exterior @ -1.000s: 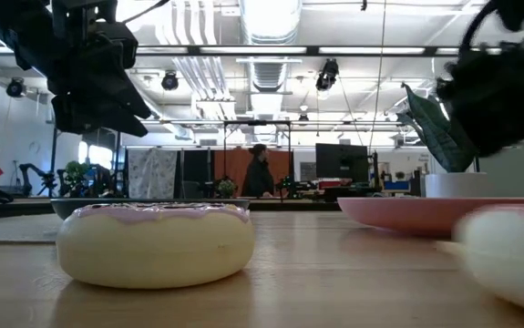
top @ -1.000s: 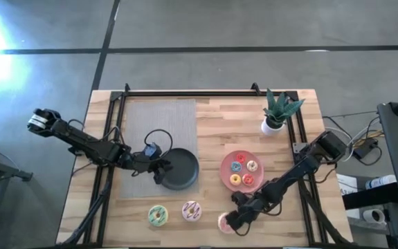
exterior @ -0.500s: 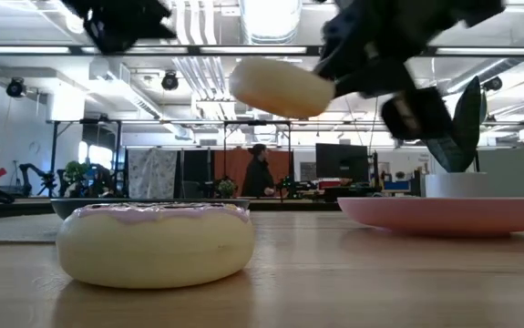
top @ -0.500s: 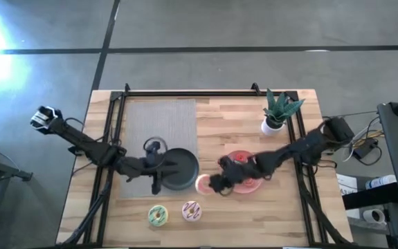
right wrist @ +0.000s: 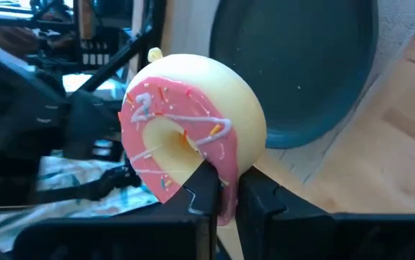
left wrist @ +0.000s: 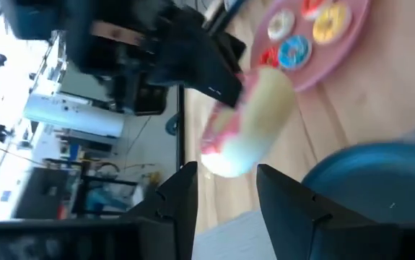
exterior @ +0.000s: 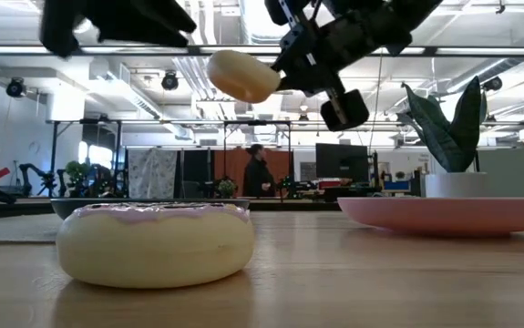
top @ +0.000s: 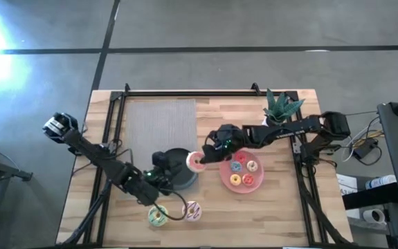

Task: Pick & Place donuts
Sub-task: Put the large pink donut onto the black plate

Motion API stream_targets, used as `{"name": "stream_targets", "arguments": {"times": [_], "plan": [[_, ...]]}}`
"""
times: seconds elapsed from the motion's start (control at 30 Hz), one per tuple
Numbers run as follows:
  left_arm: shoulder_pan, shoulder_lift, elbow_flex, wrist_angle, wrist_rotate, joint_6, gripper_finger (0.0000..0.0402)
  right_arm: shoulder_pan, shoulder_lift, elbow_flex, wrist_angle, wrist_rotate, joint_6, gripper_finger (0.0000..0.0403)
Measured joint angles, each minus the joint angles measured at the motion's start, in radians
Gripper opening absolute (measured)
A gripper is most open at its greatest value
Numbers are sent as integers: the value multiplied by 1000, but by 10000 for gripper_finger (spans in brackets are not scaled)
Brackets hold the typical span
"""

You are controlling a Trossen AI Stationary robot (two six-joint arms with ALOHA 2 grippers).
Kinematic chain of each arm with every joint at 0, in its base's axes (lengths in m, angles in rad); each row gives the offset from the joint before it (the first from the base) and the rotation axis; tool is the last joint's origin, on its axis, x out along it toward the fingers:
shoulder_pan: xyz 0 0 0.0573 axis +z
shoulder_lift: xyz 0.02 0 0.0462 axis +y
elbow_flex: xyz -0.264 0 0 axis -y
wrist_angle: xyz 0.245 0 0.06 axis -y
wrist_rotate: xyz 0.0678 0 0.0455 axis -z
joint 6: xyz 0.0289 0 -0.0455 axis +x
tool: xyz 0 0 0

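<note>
The bench (top: 219, 207) is pale, matt planked wood. A grey woven cloth mat (top: 158, 121) covers its far left part. The pink donut (right wrist: 185, 141) looks like smooth, faintly glossy plastic; the black plate (right wrist: 301, 65) is smooth and matt.

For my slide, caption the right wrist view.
Right end effector grips the pink-frosted donut by its rim, above the black plate.
</note>
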Motion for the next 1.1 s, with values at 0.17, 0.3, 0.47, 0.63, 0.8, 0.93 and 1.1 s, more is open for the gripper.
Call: {"name": "stream_targets", "arguments": {"times": [0.17,0.3,0.47,0.63,0.8,0.93,1.1], "plan": [[6,45,1,4,0,42,117,-33,0,-7,-7,-78,15,23],[15,58,0,15,-2,42,117,-53,0,-10,-9,-107,24,23],[36,71,0,116,-52,108,117,-65,-1,-11,-8,-128,26,24],[78,73,-2,177,-34,84,117,-68,-1,-11,-8,-128,26,24],[106,73,-2,183,-25,54,117,-68,-1,-11,-8,-128,26,24],[107,73,-2,188,-22,53,118,-69,-1,-11,-8,-141,26,24],[101,73,-2,188,-22,54,118,-77,-1,-11,-9,-176,27,24]]}}
